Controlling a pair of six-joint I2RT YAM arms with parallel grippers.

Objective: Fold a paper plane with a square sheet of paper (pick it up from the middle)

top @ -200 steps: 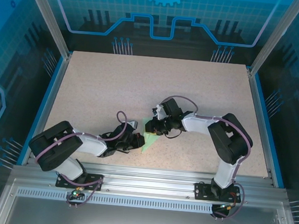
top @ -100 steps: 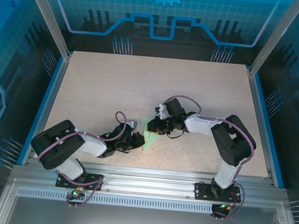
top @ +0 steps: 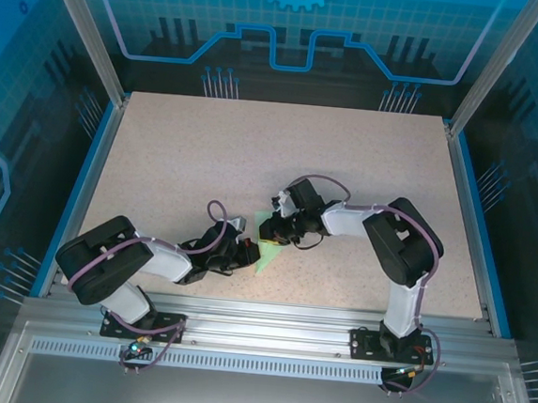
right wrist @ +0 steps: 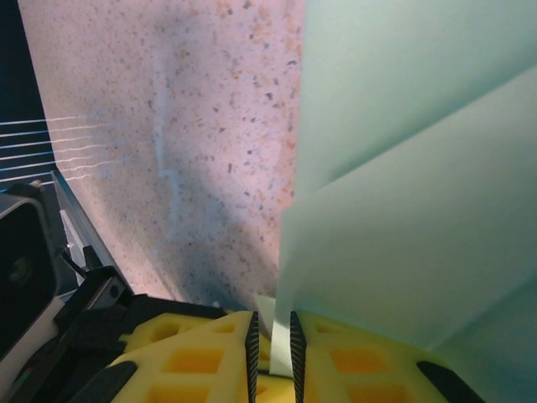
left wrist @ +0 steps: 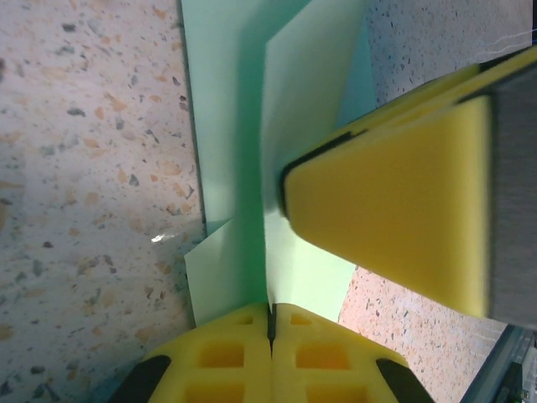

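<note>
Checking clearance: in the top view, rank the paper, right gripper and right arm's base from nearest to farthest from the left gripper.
1. Paper, pinched in the left gripper.
2. Right gripper, across the paper.
3. Right base, at the near-right edge.

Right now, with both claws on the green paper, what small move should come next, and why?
Probably lower the right claw to lay its flap flat on the table. The paper stands up along a crease, pinched at one end by the shut left claw, so pressing down would set the fold.
</note>
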